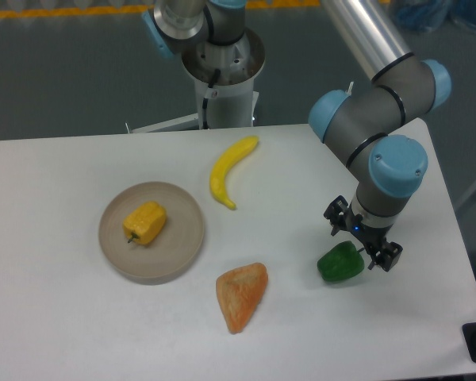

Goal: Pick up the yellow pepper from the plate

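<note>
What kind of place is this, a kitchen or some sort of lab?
Most likely a robotics lab, not a kitchen: a robot arm is mounted at a plain white table, and the banana and yellow pepper look like toy food.

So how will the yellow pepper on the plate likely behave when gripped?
The yellow pepper looks blocky and lobed, so it probably holds its shape but may slip on its smooth skin. Lying on its side on the plate, it could rock or roll if nudged.

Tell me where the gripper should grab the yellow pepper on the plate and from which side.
Probably from straight above, closing across the blocky body of the yellow pepper. It lies on its side on the plate, stem pointing to the lower left, so its lobed flanks are exposed while the low rim hinders a sideways approach.
</note>
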